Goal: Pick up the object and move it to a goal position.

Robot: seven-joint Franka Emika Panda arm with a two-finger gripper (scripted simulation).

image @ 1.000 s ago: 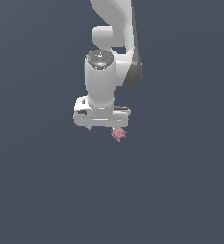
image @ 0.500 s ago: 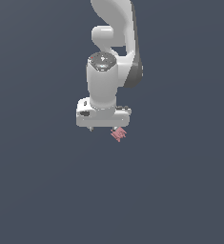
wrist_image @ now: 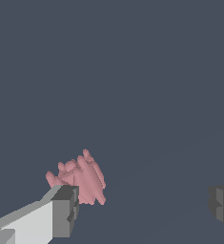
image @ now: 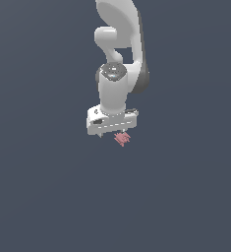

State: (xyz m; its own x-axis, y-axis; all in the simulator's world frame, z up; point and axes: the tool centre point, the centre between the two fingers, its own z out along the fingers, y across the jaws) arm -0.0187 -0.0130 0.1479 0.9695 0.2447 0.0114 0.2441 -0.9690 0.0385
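the arm (image: pixel 121 49) hangs down from the top of the exterior view, its white wrist pointing down and ending in the gripper (image: pixel 113 132). the gripper body is a wide pale block, and only small tips of the fingers show beneath it in that view.

in the wrist view the two fingers (wrist_image: pixel 61 212) stand far apart, one pad at each side of the picture with a broad stretch of bare floor (wrist_image: pixel 132 86) between them. the gripper (wrist_image: pixel 142 205) is spread wide and grips nothing.

the object (wrist_image: pixel 80 178) is a small pink-red lump with ridged, bumpy spikes. it sits just beside the nearer finger's dark pad, on that pad's inner side and partly behind its tip; whether it touches the pad cannot be told. it is well apart from the other finger, so it lies off centre in the gap, not midway between the pads.

in the exterior view the object (image: pixel 122 138) shows just below the gripper block, toward the exterior view's right of its middle, clear of the block's lower edge. it is far smaller than the gripper. how high the fingertips are above the floor cannot be told from either view.

the floor is a flat dark grey-blue all round.
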